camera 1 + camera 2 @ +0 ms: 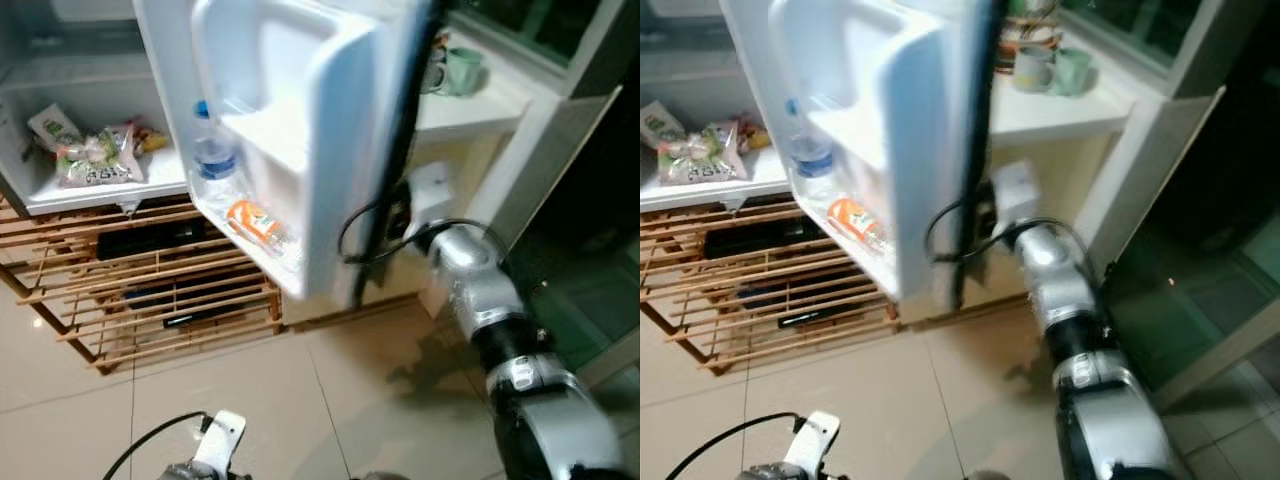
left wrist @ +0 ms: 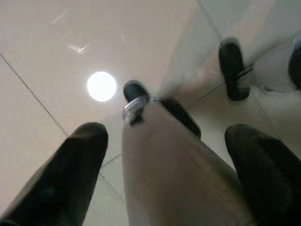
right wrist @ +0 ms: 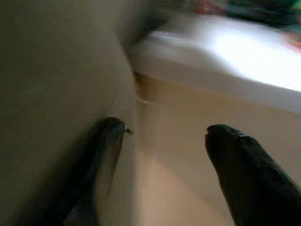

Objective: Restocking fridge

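Note:
The white fridge door stands swung open. Its lower door shelf holds a clear water bottle and an orange drink bottle lying on its side. Snack bags lie on the fridge's inner shelf. My right arm reaches to the door's outer face. My right gripper is open, with one finger against the door's grey-brown surface. My left gripper hangs low, open, over the tiled floor, with my own leg beyond it.
A slatted wooden rack stands under the fridge. A white counter with a green mug is behind the door on the right. Dark glass panels close the right side. Beige floor tiles lie in front.

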You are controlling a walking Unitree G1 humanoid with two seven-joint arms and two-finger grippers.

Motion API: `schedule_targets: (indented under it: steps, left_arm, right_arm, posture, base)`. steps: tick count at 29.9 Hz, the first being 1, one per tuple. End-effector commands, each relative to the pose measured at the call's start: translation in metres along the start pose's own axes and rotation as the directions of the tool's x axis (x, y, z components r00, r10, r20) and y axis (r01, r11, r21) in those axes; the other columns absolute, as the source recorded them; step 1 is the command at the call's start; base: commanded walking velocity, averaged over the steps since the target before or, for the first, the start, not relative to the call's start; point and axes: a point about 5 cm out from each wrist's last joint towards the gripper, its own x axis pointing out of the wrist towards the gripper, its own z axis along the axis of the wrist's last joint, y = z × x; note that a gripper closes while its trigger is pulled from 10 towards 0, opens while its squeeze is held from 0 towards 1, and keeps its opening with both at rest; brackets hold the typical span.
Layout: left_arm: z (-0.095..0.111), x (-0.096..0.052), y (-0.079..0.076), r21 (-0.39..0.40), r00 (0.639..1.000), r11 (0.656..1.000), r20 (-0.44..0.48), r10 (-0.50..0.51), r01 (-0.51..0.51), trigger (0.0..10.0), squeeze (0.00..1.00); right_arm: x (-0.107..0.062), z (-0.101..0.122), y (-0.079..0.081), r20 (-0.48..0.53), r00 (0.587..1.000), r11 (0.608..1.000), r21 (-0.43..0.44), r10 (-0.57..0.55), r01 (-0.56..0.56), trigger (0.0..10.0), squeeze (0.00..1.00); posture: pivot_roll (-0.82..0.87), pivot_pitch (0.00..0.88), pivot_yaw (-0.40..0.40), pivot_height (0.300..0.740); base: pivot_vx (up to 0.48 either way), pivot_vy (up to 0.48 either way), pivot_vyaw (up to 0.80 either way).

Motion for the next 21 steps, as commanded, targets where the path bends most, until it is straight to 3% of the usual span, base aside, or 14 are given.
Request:
schedule_targets:
  steps: [1, 2, 4, 5, 8, 10, 11, 12, 13, 16, 17, 18, 19, 21]
  left_arm:
    - [-0.05, -0.005, 0.004, -0.002, 0.984, 1.0, -0.176, -0.005, 0.005, 10.0, 0.0]
    - [-0.05, -0.005, 0.004, -0.002, 0.984, 1.0, -0.176, -0.005, 0.005, 10.0, 0.0]
    - [-0.051, -0.005, 0.004, -0.019, 0.985, 1.0, -0.173, -0.014, 0.01, 10.0, 0.0]
    - [-0.051, -0.005, 0.004, -0.019, 0.985, 1.0, -0.173, -0.014, 0.01, 10.0, 0.0]
    - [-0.032, -0.002, 0.002, -0.02, 0.994, 1.0, -0.105, -0.018, 0.016, 10.0, 0.0]
    - [-0.013, 0.0, 0.0, -0.018, 1.0, 1.0, -0.024, -0.019, 0.019, 10.0, 0.0]
    - [0.008, 0.001, -0.004, 0.029, 0.998, 0.999, 0.058, -0.024, 0.022, 10.0, 0.0]
    - [0.008, 0.001, -0.004, 0.029, 0.998, 0.999, 0.058, -0.024, 0.022, 10.0, 0.0]
    - [0.03, 0.001, -0.007, 0.131, 0.99, 0.991, 0.139, -0.003, -0.015, 10.0, 0.0]
    - [0.058, -0.001, -0.011, 0.211, 0.969, 0.975, 0.248, 0.01, -0.064, 10.0, 0.0]
    - [0.083, -0.005, -0.017, 0.232, 0.939, 0.969, 0.343, 0.0, -0.084, 10.0, 0.0]
    - [0.083, -0.005, -0.017, 0.232, 0.939, 0.969, 0.343, 0.0, -0.084, 10.0, 0.0]
    - [0.104, -0.009, -0.024, 0.269, 0.905, 0.958, 0.425, -0.025, -0.1, 10.0, 0.0]
    - [0.115, -0.013, -0.02, 0.279, 0.883, 0.954, 0.467, -0.035, -0.11, 10.0, 0.0]
  right_arm:
    - [-0.013, 0.038, 0.046, 0.11, 0.953, 0.952, 0.083, 0.284, -0.293, 10.0, 0.04]
    - [-0.013, 0.038, 0.046, 0.11, 0.953, 0.952, 0.083, 0.284, -0.293, 10.0, 0.04]
    - [-0.025, 0.039, 0.032, 0.148, 0.954, 0.937, 0.201, 0.261, -0.287, 10.0, 0.04]
    - [-0.025, 0.039, 0.032, 0.148, 0.954, 0.937, 0.201, 0.261, -0.287, 10.0, 0.04]
    - [-0.03, 0.033, 0.015, 0.152, 0.965, 0.933, 0.261, 0.213, -0.247, 10.0, 0.05]
    - [-0.033, 0.028, 0.008, 0.12, 0.978, 0.939, 0.28, 0.172, -0.2, 10.0, 0.04]
    - [-0.035, 0.023, 0.007, 0.067, 0.988, 0.946, 0.286, 0.137, -0.151, 10.0, 0.05]
    - [-0.035, 0.023, 0.007, 0.067, 0.988, 0.946, 0.286, 0.137, -0.151, 10.0, 0.05]
    - [-0.035, 0.018, 0.004, 0.034, 0.994, 0.949, 0.296, 0.1, -0.106, 10.0, 0.05]
    - [-0.033, 0.01, -0.003, -0.003, 0.999, 0.955, 0.294, 0.039, -0.037, 10.0, 0.05]
    - [-0.03, 0.003, -0.01, -0.029, 0.999, 0.958, 0.284, -0.021, 0.029, 10.0, 0.05]
    - [-0.03, 0.003, -0.01, -0.029, 0.999, 0.958, 0.284, -0.021, 0.029, 10.0, 0.05]
    - [-0.028, -0.004, -0.019, -0.062, 0.994, 0.959, 0.261, -0.093, 0.106, 10.0, 0.05]
    - [-0.027, -0.008, -0.022, -0.077, 0.991, 0.956, 0.263, -0.112, 0.128, 10.0, 0.05]
  posture:
    - [-0.14, 0.0, 0.007, 0.74]
    - [-0.14, 0.0, 0.007, 0.74]
    - [-0.15, 0.0, 0.012, 0.74]
    - [-0.15, 0.0, 0.012, 0.74]
    - [-0.14, 0.0, 0.006, 0.74]
    - [-0.14, 0.0, 0.003, 0.74]
    - [-0.13, 0.0, 0.0, 0.74]
    - [-0.13, 0.0, 0.0, 0.74]
    - [-0.13, 0.0, -0.004, 0.74]
    - [-0.12, 0.0, -0.011, 0.74]
    - [-0.12, 0.0, -0.016, 0.74]
    - [-0.12, 0.0, -0.016, 0.74]
    - [-0.11, 0.0, -0.021, 0.74]
    - [-0.11, 0.0, -0.024, 0.74]
  base:
    - [0.0, 0.0, 0.0]
    - [0.0, 0.0, 0.0]
    - [0.0, 0.0, 0.0]
    - [0.0, 0.0, 0.0]
    - [0.0, 0.0, 0.0]
    - [0.0, 0.0, 0.0]
    - [0.0, 0.0, 0.0]
    - [0.0, 0.0, 0.0]
    - [0.0, 0.0, 0.0]
    - [0.0, 0.0, 0.0]
    - [0.0, 0.0, 0.0]
    - [0.0, 0.0, 0.0]
    - [0.0, 0.0, 0.0]
    - [0.0, 0.0, 0.0]
